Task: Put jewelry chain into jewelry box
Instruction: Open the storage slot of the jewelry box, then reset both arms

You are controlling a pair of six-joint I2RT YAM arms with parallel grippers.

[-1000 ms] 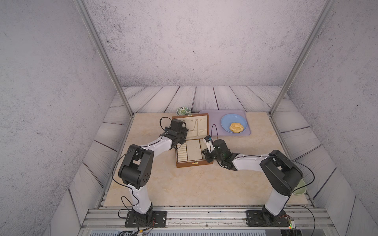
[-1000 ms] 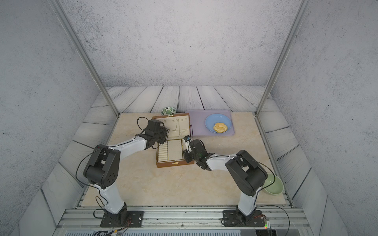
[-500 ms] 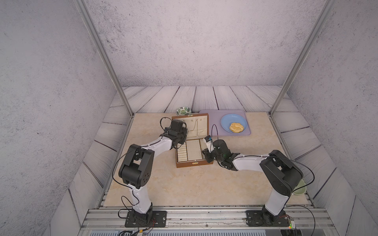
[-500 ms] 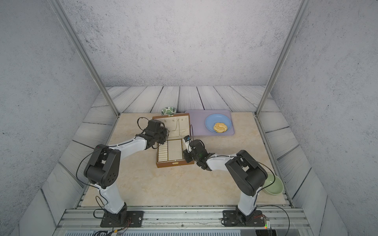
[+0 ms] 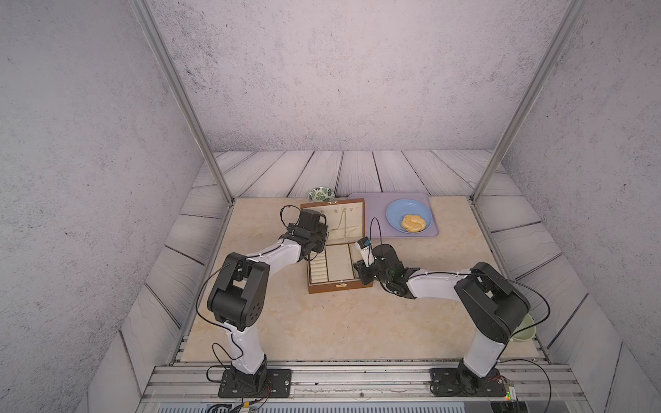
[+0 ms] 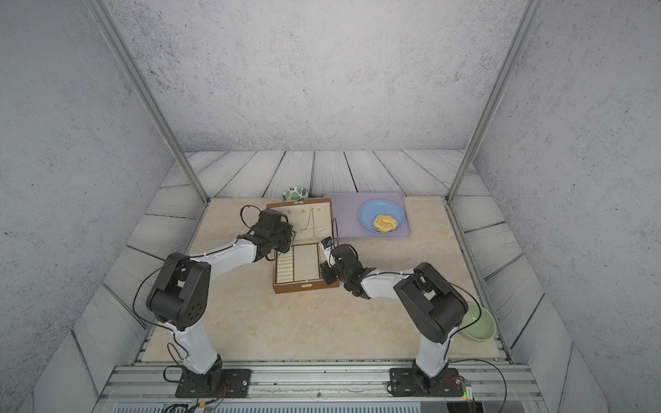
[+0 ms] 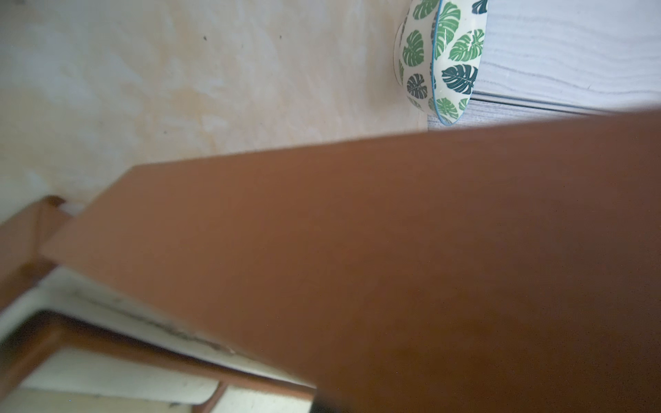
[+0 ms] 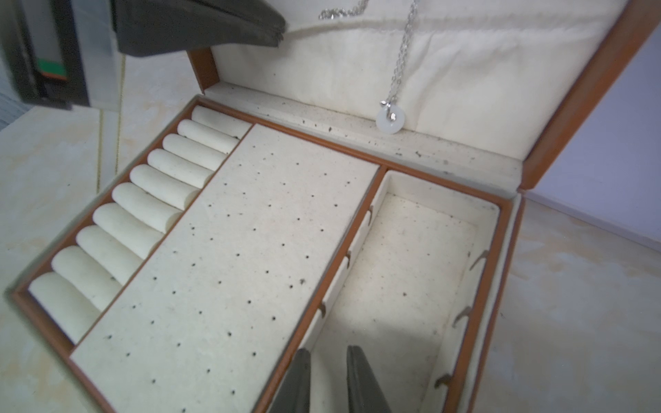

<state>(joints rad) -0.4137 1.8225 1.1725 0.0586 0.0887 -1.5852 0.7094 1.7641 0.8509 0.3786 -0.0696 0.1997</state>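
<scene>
The left gripper (image 5: 323, 236) is finishing its squeeze, jaws coming together over the last second, while both arms are otherwise staying right where they were. That left claw is now shut just inside the left edge of the raised lid of the rectangular brown wooden jewelry box (image 5: 339, 287) with the cream lining. The lid's brown outer face (image 7: 357, 232) is filling the left wrist view, and one dark finger (image 8: 200, 25) is showing against the lining in the right wrist view. The thin silvery jewelry chain (image 8: 400, 64) is hanging inside that lid, running down the cream lining, its small white ring (image 8: 390, 119) dangling just above the hinge line. The right gripper (image 8: 327, 384) is hovering over the near end of the open compartment on the right arm's side, fingers standing narrowly apart with nothing between them. Behind the box a white bowl with green leaf print (image 5: 321, 195) is sitting. Just beside the lid a flat lilac tray (image 5: 429, 200) is carrying a round blue plate (image 5: 397, 211) with a golden pastry (image 5: 414, 223). A pale green bowl (image 6: 479, 323) is resting by the right arm's base.
</scene>
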